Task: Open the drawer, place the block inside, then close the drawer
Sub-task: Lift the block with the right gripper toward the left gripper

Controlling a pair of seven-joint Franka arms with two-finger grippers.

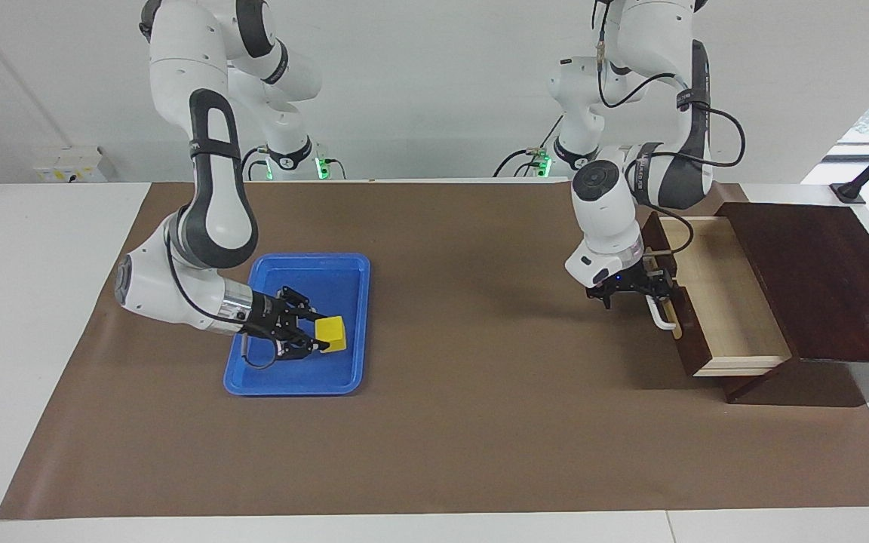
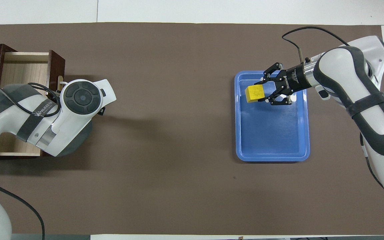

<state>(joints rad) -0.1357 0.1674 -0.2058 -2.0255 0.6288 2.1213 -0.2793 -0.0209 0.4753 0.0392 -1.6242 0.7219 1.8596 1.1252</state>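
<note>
a: two arms are at work over the brown mat (image 1: 434, 422) that covers the table. the right gripper (image 1: 312, 335) is clamped on the yellow block (image 1: 331, 335), holding it over the blue tray (image 1: 291, 383) at the right arm's end of the table, over the part of the tray farther from the robots.

b: is the block off the tray floor?

a: it looks slightly lifted in the facing view, but i can't be sure. nothing else lies in the tray.

b: and the drawer?

a: the drawer (image 1: 721, 302) is pulled well out of its dark wooden box (image 1: 819, 279) at the left arm's end of the table, near the corner by the robots. its pale wood inside shows, with nothing visible in it. the left gripper (image 1: 649, 290) is at the white bar handle (image 1: 661, 315) on the drawer front. its fingertips are tucked in by the handle; whether they're clamped on it or spread, i cannot tell.

b: what stands between tray and drawer?

a: only bare mat. but the left arm's wrist sits right at the drawer front, and from overhead the left forearm (image 2: 28, 116) lies across much of the drawer, hiding most of the handle and the gripper.

b: anything cut off?

a: overhead, the box runs out of view at the edge. a black cable (image 2: 15, 203) trails over the mat's corner.
</note>
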